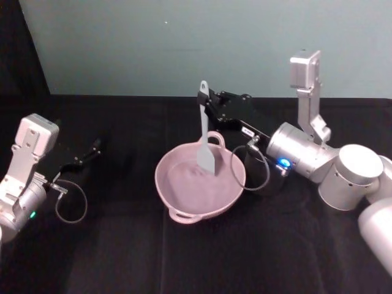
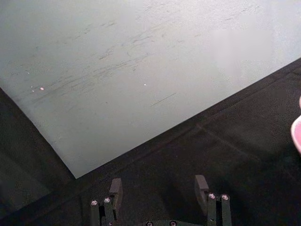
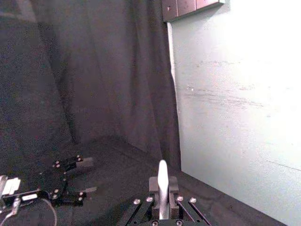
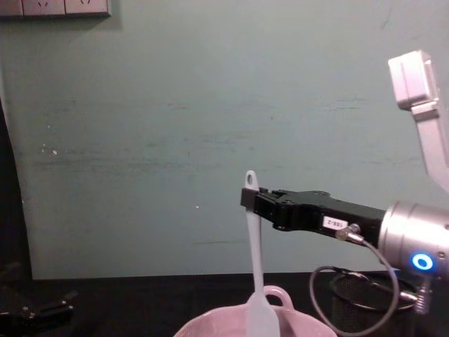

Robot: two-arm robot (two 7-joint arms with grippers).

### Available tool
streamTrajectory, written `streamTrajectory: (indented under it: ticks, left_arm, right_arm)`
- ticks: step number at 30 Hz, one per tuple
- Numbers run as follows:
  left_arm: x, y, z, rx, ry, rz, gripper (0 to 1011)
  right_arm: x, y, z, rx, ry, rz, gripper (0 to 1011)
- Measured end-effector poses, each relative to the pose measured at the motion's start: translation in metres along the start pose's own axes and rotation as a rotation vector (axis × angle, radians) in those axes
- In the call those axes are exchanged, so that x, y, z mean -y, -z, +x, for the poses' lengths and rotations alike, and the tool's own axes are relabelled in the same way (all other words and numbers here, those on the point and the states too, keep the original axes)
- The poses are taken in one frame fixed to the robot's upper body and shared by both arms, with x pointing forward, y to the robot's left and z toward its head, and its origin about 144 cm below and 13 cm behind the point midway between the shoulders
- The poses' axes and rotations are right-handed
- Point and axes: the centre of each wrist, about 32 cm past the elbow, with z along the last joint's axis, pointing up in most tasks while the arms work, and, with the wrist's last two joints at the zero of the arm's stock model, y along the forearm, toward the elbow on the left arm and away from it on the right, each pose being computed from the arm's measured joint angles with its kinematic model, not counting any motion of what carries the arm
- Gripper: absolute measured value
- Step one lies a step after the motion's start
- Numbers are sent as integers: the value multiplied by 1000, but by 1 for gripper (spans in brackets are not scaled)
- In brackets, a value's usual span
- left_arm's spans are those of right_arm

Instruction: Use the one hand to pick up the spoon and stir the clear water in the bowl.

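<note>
The right gripper (image 1: 210,103) is reaching in over the pink bowl (image 1: 187,184) from the right, and its fingers (image 3: 153,184) are clenched around the handle of the spoon (image 1: 204,131), just below the hole at the top end. The spoon is hanging nearly upright, blade down, and that pale blade is sitting inside the bowl towards its far side; whether it is actually dipping into the water I cannot tell, since the water itself is not making itself seen. The bowl is resting in the middle of the black tabletop (image 1: 122,245), with a black mesh cup (image 4: 358,298) standing just beside it under the right wrist. Over on the left, the left gripper (image 1: 95,147) is lying idle low on the tabletop, well apart from the bowl, its fingers (image 2: 115,187) spread and holding nothing. So the pickup looks done and the stirring is the step in hand. The next move is probably calling for the blade to go lower if needed, then circling gently inside the bowl, keeping the spoon clear of the rim and the grip firm so the handle is not slipping or tipping.
</note>
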Motion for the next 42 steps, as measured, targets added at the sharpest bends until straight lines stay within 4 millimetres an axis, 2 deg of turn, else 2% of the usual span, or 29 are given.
streamTrajectory:
  ticks: [9, 18, 23, 30, 42]
  left_arm:
    - [0, 0, 0, 0, 0, 0, 1011]
    - [0, 0, 0, 0, 0, 0, 1011]
    - [0, 0, 0, 0, 0, 0, 1011]
    - [0, 0, 0, 0, 0, 0, 1011]
    - [0, 0, 0, 0, 0, 0, 1011]
  right_arm:
    - [21, -6, -12, 19, -7, -22, 117]
    - [26, -3, -22, 14, -26, -33, 118]
    - [23, 0, -29, 7, -48, -33, 118]
    - [9, 4, -37, -5, -90, -8, 118]
    - [-19, 10, -32, -22, -91, 21, 118]
